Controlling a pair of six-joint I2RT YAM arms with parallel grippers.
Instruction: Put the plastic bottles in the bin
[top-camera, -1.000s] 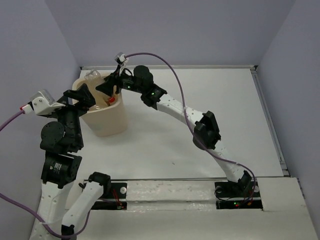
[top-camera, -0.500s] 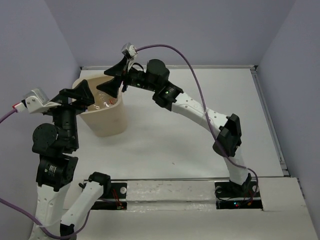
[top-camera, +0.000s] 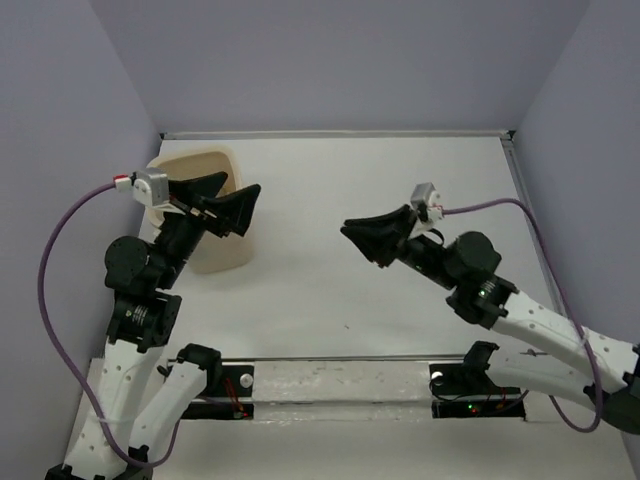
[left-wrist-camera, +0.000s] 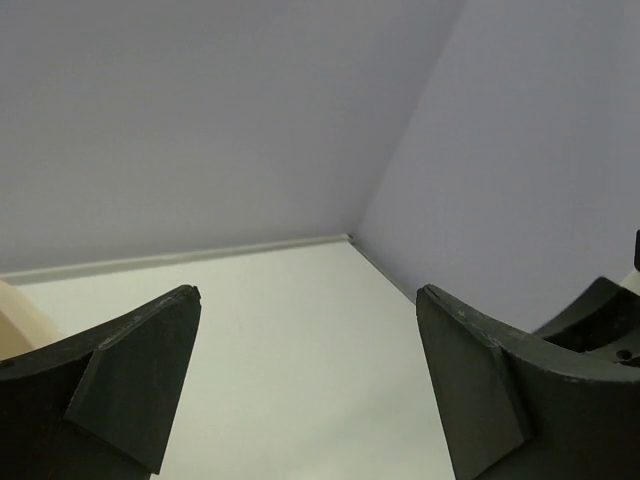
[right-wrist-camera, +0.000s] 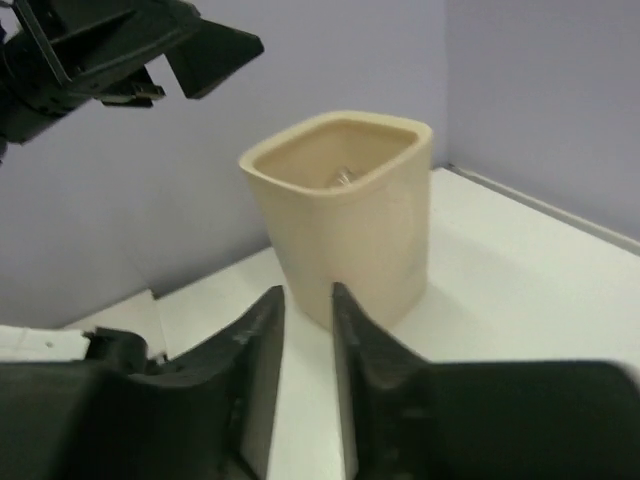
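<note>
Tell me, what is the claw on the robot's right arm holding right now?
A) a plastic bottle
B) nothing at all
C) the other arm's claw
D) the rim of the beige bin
B: the right gripper has its two fingers closed together with nothing between them, and the bin stands beyond it, untouched.

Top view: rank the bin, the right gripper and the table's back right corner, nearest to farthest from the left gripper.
1. bin, right beside the left gripper, far left.
2. right gripper, shut, mid-table to the right.
3. table's back right corner, far right.
</note>
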